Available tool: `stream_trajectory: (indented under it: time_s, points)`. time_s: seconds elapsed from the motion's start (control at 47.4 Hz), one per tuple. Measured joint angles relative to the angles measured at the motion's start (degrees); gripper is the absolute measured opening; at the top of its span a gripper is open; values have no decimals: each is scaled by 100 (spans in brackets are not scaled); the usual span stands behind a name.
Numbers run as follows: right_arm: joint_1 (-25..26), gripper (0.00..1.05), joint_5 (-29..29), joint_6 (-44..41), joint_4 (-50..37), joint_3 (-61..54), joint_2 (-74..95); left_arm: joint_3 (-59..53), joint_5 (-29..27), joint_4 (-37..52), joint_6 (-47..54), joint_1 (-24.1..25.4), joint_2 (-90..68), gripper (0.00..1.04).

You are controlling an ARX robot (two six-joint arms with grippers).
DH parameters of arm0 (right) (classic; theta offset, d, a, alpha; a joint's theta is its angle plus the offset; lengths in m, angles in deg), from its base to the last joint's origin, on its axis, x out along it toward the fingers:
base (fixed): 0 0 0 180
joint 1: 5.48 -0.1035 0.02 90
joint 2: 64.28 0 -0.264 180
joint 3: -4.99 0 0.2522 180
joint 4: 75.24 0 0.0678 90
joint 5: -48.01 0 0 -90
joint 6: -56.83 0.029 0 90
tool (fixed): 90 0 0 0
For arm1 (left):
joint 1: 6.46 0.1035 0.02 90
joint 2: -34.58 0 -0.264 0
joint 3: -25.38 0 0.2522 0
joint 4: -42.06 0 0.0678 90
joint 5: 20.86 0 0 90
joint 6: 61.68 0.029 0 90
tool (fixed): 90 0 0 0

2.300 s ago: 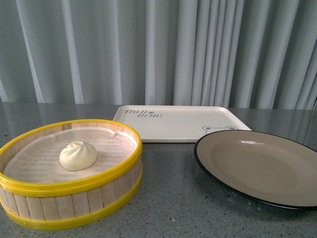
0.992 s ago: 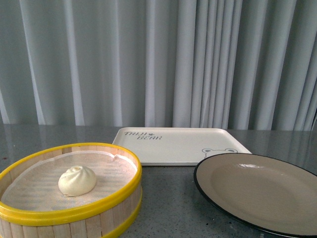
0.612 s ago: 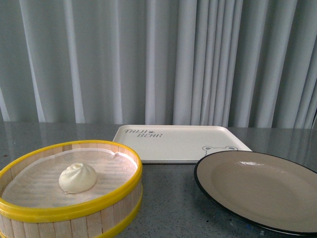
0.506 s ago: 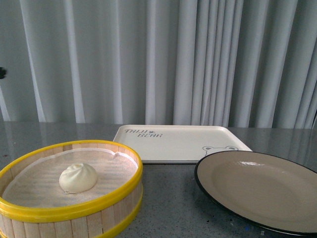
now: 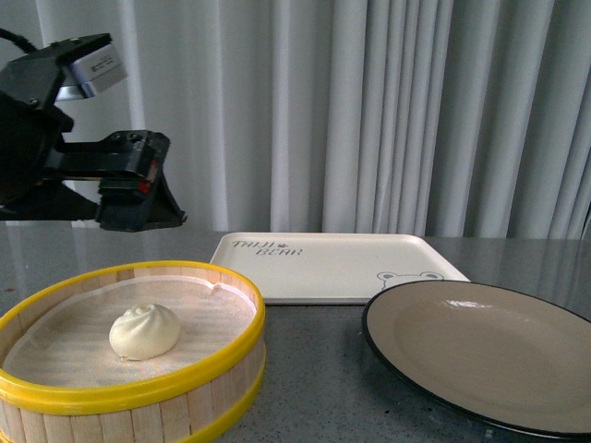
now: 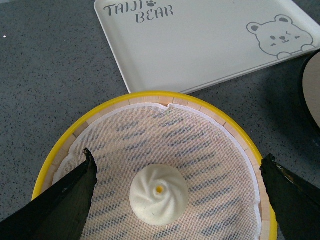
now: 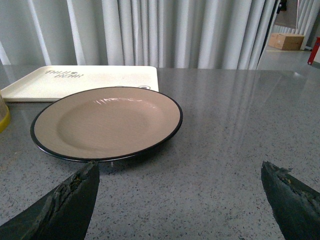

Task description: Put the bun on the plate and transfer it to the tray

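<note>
The cream-white bun [image 5: 145, 331] [image 6: 159, 194] lies on the cloth inside a yellow-rimmed steamer basket [image 5: 138, 397] at front left. My left gripper [image 5: 148, 208] [image 6: 177, 157] hangs open above the basket, with its fingers spread wide to either side of the bun and well clear of it. The grey-beige plate [image 5: 480, 355] [image 7: 105, 122] with a black rim sits empty at front right. Behind it lies the cream tray [image 5: 332, 263] [image 6: 200, 40] [image 7: 75, 80] with bear lettering, also empty. My right gripper [image 7: 179, 167] is open over the bare table just in front of the plate; it does not show in the front view.
Everything stands on a grey speckled tabletop [image 7: 225, 150]. Pale curtains [image 5: 388, 111] hang behind the table. In the right wrist view, cardboard boxes [image 7: 289, 41] stand far off at the back.
My left arm has come into the front view from the left and now hangs above the basket. Bun, plate and tray have not moved.
</note>
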Motion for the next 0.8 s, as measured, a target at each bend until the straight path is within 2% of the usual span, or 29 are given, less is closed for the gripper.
stream_trajectory:
  time_s: [0.127, 0.317, 0.802]
  points:
    - [0, 96, 0, 0, 0, 0, 0, 295, -468, -232, 52, -125, -293, 98]
    - [0, 96, 0, 0, 0, 0, 0, 448, -752, -549, 9, -258, -695, 98]
    - [0, 96, 0, 0, 0, 0, 0, 435, -1032, -752, -188, -420, -868, 98]
